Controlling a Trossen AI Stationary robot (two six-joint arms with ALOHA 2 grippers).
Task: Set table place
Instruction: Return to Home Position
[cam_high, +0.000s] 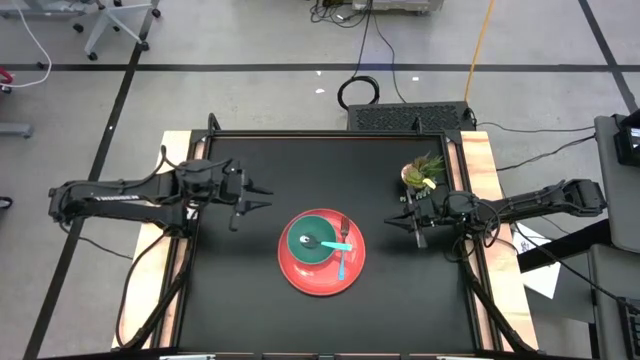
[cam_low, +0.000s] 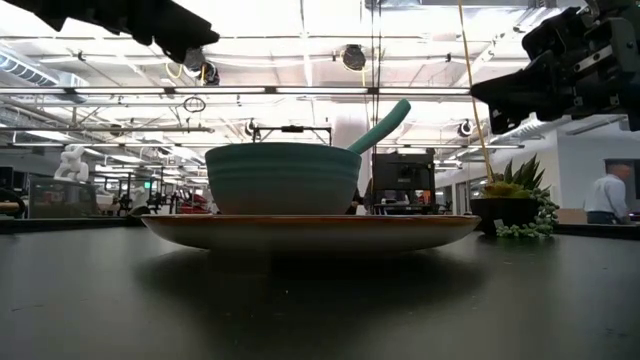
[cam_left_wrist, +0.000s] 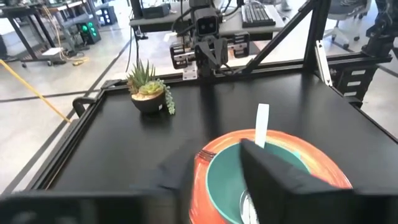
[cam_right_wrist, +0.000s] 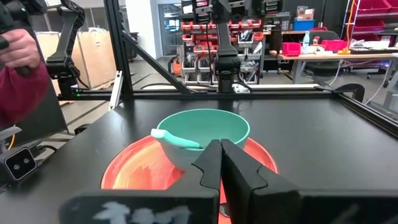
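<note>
- Black bench (cam_high: 240, 290): central red plate (cam_high: 300, 280) carries teal bowl (cam_high: 300, 252) holding spoon (cam_high: 332, 245); fork (cam_high: 341, 263) alongside.
- Left end effector (cam_high: 265, 197) spread wide; right end effector (cam_high: 392, 222) pinched closed, empty.
- Workshop shelving (cam_right_wrist: 249, 37) behind.

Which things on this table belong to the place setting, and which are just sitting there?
Place setting: plate, bowl, spoon, fork.
Just sitting there: plant.
</note>
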